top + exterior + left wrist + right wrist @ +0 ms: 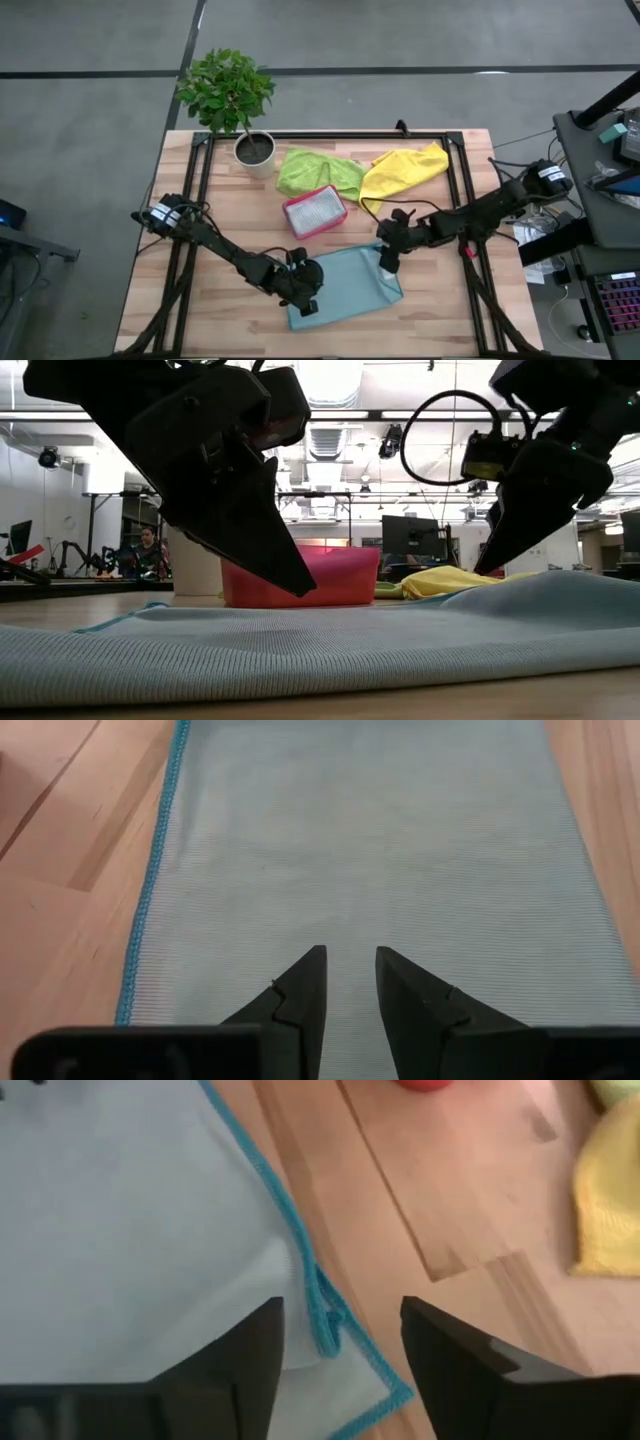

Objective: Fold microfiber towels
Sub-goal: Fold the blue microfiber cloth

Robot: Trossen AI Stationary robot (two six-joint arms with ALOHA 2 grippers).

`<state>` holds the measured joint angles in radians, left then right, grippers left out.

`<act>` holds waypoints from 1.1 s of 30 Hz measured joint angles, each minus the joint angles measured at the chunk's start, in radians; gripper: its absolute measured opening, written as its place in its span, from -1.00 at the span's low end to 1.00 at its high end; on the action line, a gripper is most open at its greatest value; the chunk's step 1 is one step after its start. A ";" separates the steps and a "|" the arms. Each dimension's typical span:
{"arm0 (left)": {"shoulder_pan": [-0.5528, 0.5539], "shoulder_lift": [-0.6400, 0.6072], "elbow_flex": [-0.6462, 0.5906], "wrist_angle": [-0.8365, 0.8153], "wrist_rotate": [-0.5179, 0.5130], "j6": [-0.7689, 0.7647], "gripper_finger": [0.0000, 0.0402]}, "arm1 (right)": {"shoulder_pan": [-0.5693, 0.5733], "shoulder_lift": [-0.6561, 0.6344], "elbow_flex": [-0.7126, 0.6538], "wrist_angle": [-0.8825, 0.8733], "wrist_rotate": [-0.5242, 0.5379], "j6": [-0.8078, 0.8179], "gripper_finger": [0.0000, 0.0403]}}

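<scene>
A light teal-blue towel lies flat on the table's near middle. Its far right corner shows two layers, one blue-stitched edge lying over another. My right gripper hangs open over that corner, a finger on each side of the stitched edge and clear of it. My left gripper stands over the towel's left part, slanting down. Its fingers are a small gap apart with nothing between them. A lime green towel and a yellow towel lie crumpled at the far middle.
A pink tray holding something pale grey sits between the teal towel and the crumpled ones. A potted plant stands at the far left. A black frame runs round the table. Bare wood lies left of the teal towel.
</scene>
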<state>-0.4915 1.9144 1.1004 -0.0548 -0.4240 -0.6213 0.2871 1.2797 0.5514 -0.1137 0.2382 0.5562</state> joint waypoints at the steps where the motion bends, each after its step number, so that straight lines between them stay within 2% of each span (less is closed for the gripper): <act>1: 0.001 0.000 0.000 0.000 0.000 0.000 -0.63 | -0.003 0.000 0.000 0.007 -0.007 -0.013 -0.01; 8: 0.001 0.000 0.000 0.002 0.000 0.000 -0.63 | -0.005 0.000 -0.028 0.077 -0.011 -0.056 0.07; 14: 0.001 0.000 0.000 0.002 0.000 0.000 -0.63 | -0.005 0.008 -0.105 0.228 -0.011 -0.052 0.07; 21: 0.002 0.000 0.000 0.018 0.000 0.002 -0.63 | -0.004 0.092 -0.127 0.316 -0.016 -0.044 0.06; 24: 0.002 0.000 0.000 0.025 0.000 0.003 -0.63 | -0.004 0.133 -0.120 0.344 -0.051 -0.051 0.06; 29: 0.001 0.000 0.000 0.025 0.000 0.006 -0.63 | -0.004 0.123 -0.122 0.361 -0.112 -0.057 -0.06; 33: 0.002 0.000 0.000 0.022 0.000 0.006 -0.63 | -0.004 0.082 -0.122 0.361 -0.117 -0.058 -0.21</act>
<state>-0.4900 1.9144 1.1007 -0.0328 -0.4240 -0.6151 0.2832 1.3620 0.4294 0.2471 0.1211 0.4984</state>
